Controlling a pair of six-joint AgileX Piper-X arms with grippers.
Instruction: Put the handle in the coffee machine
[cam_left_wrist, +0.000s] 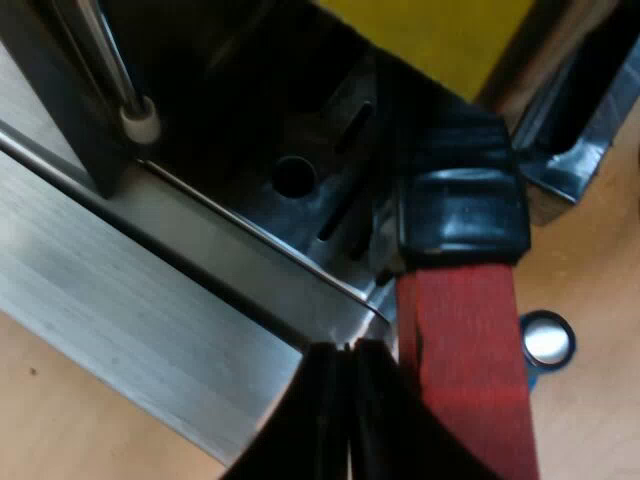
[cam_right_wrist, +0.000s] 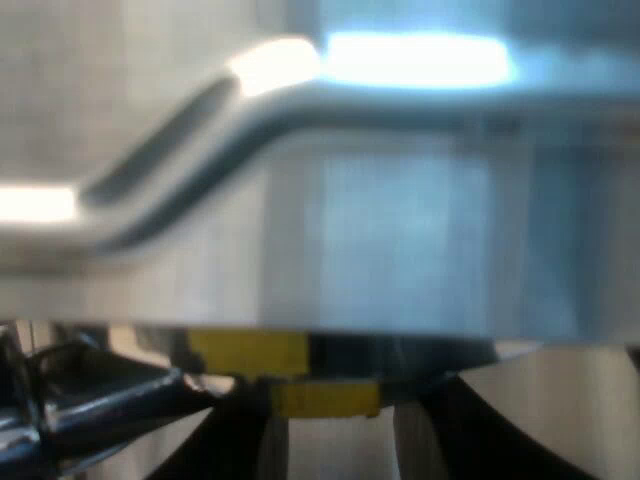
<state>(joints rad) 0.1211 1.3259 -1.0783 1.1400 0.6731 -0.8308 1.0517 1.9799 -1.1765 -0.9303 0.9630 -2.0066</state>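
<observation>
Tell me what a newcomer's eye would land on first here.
The red end of the dark handle stands out most, at the espresso machine's steel front, with my left hand shut close beside it. A shiny round thing lies on the wooden table near that red end. Before my open right hand, a bright steel surface with a yellow patch.

A brushed metal face of the espresso machine (cam_right_wrist: 400, 230) stands very close, with a bent metal rod (cam_right_wrist: 190, 135) running across it and catching bright glare along its upper stretch. Beneath the panel's lower edge lies a dark band with a yellow patch (cam_right_wrist: 248, 352). The right gripper (cam_right_wrist: 347, 402) reaches up toward that edge, its black jaws spread apart with pale surface between them. A dark glossy part (cam_right_wrist: 100, 400) sits beside one finger.
</observation>
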